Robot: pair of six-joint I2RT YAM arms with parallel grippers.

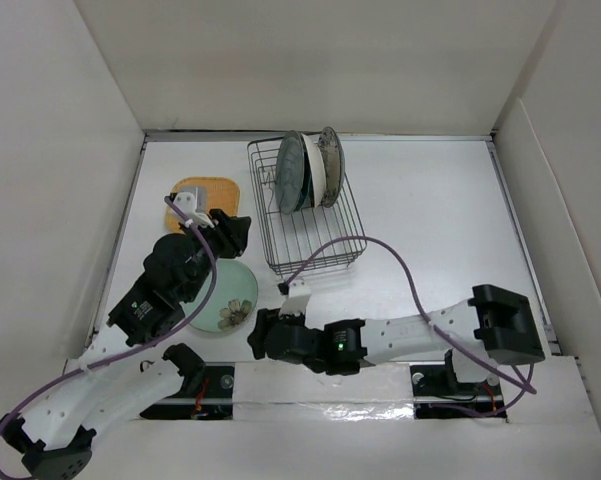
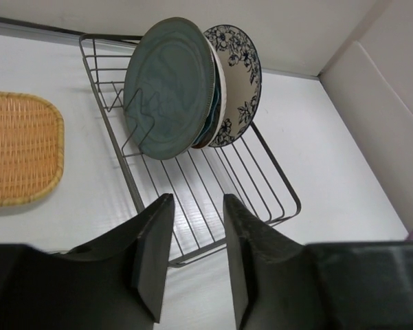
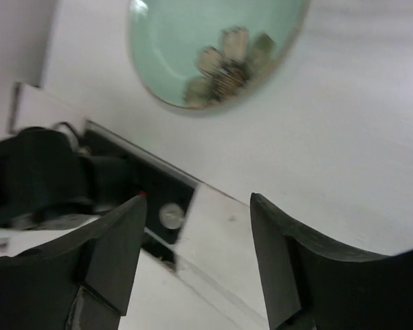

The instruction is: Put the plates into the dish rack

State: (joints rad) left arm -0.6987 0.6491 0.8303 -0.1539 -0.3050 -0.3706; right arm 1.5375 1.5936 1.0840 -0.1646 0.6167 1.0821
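On tabletop (image 1: pixel 430 200), dish rack (image 1: pixel 315 240) runs front-to-back; left end effector (image 2: pixel 196 210), right end effector (image 3: pixel 199 206) spread.

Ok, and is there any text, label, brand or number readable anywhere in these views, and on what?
None can be read in any view.
white plate with blue pattern: flowers only, no lettering.
pale mint plate: a flower motif, no lettering.
orange wicker placemat, grey-green plate, dish rack: no markings show.
right arm: a green light, no label that can be made out.
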